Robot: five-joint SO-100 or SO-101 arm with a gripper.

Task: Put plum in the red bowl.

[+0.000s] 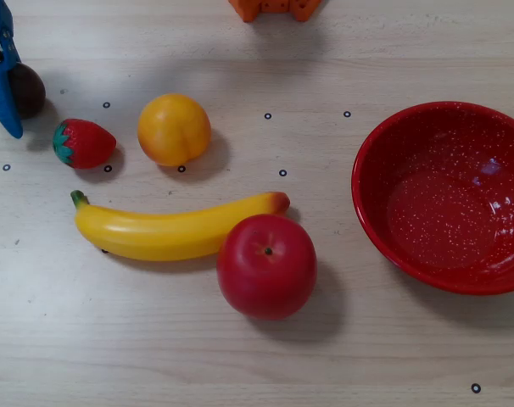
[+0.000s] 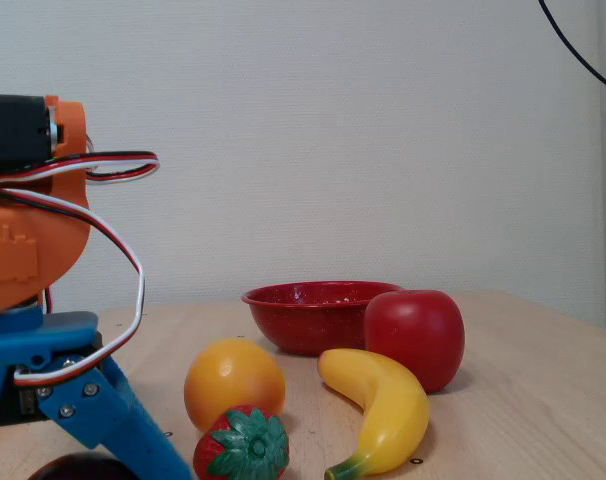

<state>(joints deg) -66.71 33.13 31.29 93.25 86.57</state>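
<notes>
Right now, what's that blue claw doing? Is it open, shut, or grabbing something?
Gripper: one blue finger lies against the plum; the other is out of view, so whether the jaws are open, shut or gripping cannot be told.

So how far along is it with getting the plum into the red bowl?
Nothing is delivered yet: the red bowl is empty. In hand: the blue end effector is down at the plum, which sits at the overhead view's left edge beside the strawberry; whether it is gripped is unclear. Left: grasp, lift, carry across to the bowl and release.
</notes>
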